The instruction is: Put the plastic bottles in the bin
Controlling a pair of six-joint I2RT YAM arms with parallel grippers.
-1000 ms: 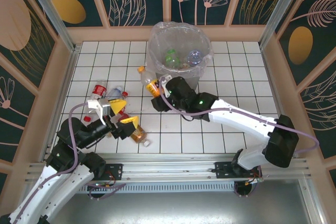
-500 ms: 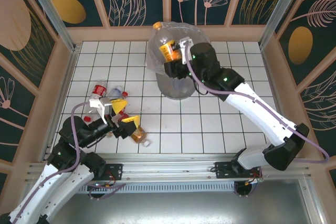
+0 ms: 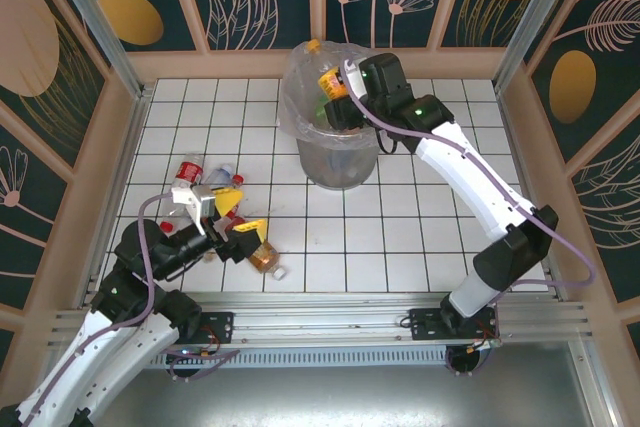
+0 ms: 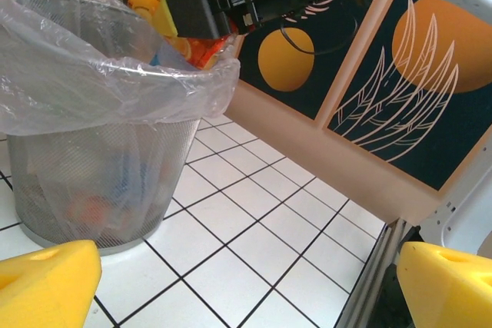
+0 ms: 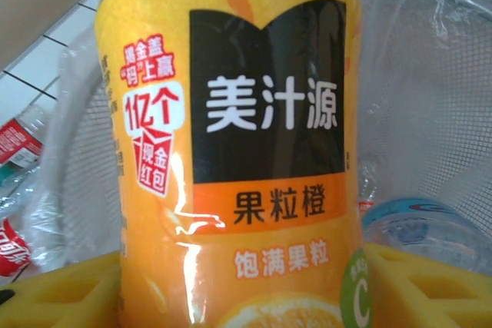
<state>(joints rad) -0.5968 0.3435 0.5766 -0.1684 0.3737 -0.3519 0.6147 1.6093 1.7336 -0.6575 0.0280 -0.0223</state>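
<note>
Holding orange-label bottle (image 3: 330, 77) above the bin (image 3: 335, 162). R gripper (image 3: 338, 89) has its pads (image 5: 65, 289) either side of the lower body, bottle clamped between them, not yet let go. Long axis tilted: cap end toward bin's far-left rim, base end over the mouth. R wrist view looks past the label into the liner (image 5: 430, 74); blue-label bottle (image 5: 415, 224) lies inside the bin.

Judgement: the drop depends on the body sitting inside the rim line. Looks so, but cap end is close to the rim.

L gripper (image 3: 238, 215) jaws wide, empty, well to bin's near-left, just beside loose bottles (image 3: 190, 172). L arm is the nearer one for those.
</note>
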